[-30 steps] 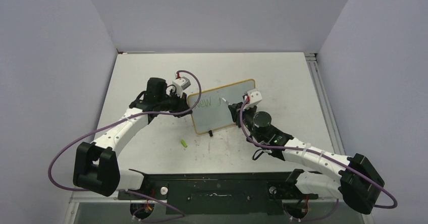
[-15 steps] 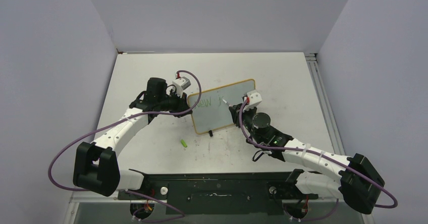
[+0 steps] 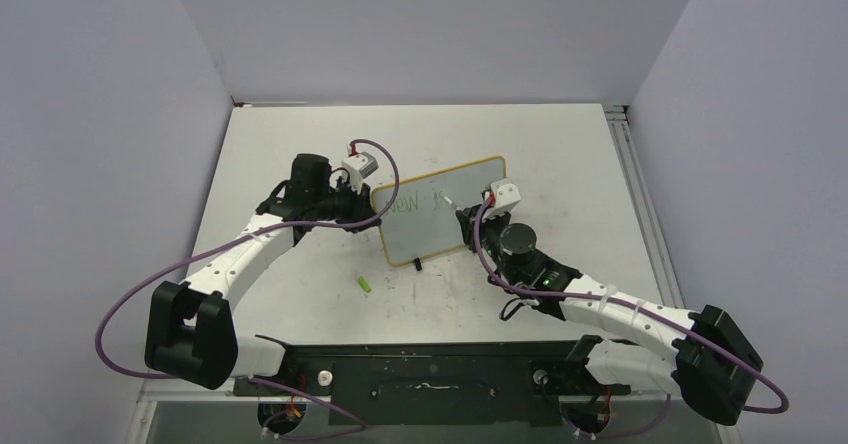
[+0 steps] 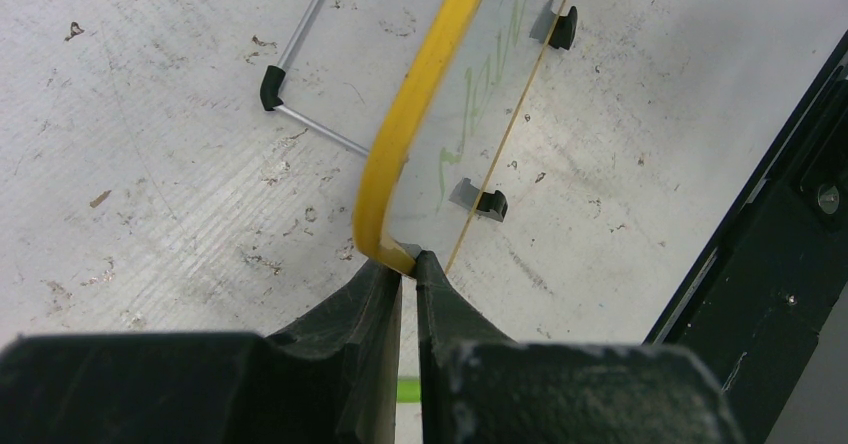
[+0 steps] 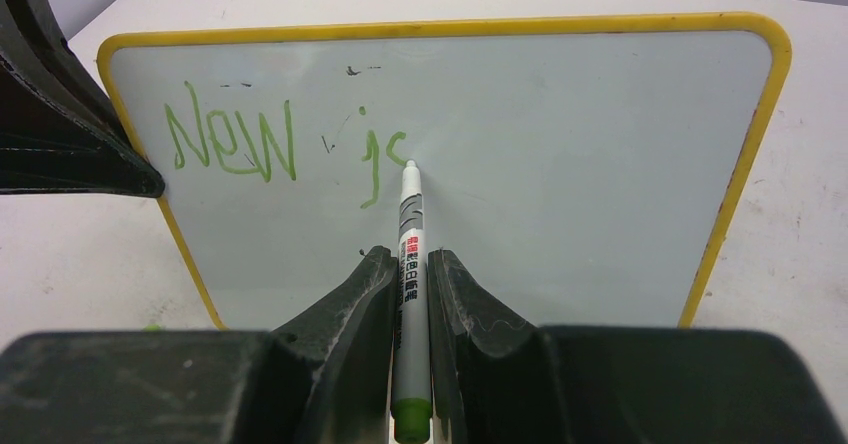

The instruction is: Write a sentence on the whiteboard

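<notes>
Since the propped whiteboard (image 3: 437,209) would be pushed back by pen pressure, its left edge is pinched in the closed left gripper (image 4: 405,264), while the marker (image 5: 411,214) is clamped in the shut right gripper (image 5: 410,259) with its tip (image 5: 409,167) pressed to the board's face, just after the green "New j" of the sentence (image 5: 235,144). Letters and tip contact are made plainest by the right wrist view; the frame (image 4: 400,154) nipped between the jaws, the wire stand (image 4: 310,24) behind the board and its black feet (image 4: 488,202) are shown only by the left wrist view.
</notes>
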Controlling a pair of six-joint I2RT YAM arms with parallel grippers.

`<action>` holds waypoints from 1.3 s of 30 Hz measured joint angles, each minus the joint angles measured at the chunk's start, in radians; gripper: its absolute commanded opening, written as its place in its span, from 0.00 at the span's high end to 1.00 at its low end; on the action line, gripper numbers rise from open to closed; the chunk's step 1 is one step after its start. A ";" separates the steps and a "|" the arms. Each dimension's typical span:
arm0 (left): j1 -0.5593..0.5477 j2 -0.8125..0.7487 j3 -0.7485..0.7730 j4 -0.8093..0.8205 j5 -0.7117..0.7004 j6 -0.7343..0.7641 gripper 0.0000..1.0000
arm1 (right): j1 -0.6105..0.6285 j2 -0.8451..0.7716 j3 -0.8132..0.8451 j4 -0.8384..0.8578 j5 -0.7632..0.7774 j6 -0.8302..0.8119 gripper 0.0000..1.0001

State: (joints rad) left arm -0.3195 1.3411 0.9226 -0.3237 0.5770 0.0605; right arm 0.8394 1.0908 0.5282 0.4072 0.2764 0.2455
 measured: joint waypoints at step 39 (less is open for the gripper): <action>-0.006 0.000 0.002 -0.004 -0.004 0.000 1.00 | 0.040 0.013 0.051 -0.016 0.048 -0.033 0.95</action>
State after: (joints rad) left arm -0.3260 1.3411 0.9249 -0.3279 0.5728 0.0605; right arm 0.8791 1.1034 0.5793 0.3912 0.3248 0.2123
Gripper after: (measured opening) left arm 0.073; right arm 0.158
